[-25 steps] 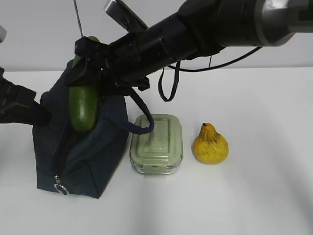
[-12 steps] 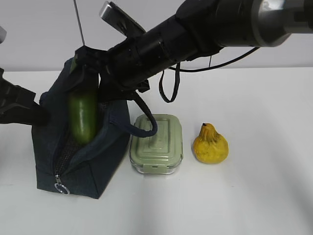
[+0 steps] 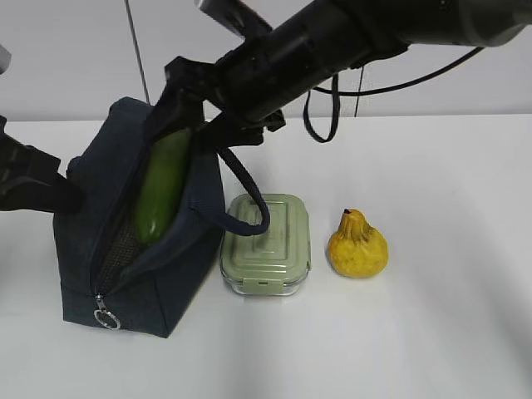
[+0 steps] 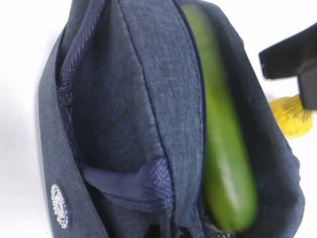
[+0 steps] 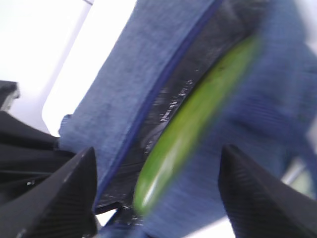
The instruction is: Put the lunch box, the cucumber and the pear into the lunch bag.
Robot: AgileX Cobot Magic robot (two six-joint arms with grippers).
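Lying tilted in our lunch bag (image 3: pixel 125 249), the cucumber (image 3: pixel 162 187) sits free of our right fingers (image 5: pixel 54 193), spread wide; left fingers shut.

Exterior view: bright, even, diffuse light. Bench (image 3: pixel 432 332) nearly blown out white, little texture. Soft faint shadows under box (image 3: pixel 266 243) and pear (image 3: pixel 357 245), falling toward the near edge; a darker shadow at the base of the bag (image 3: pixel 125 249). Mild sheen on cucumber (image 3: pixel 162 187). Right arm sharp enough, slightly soft at the top edge of frame.

Left wrist view: bench overexposed to pure white. Bag weave crisp at centre, cucumber (image 4: pixel 223 144) soft, pear (image 4: pixel 292 115) blurred.

Right wrist view: heavy motion blur throughout; cucumber (image 5: pixel 190 129) smeared, bag (image 5: pixel 148 79) fabric fuzzy, lining shows small glints, tool fingers (image 5: pixel 257 198) dark and out of focus, background washed out.
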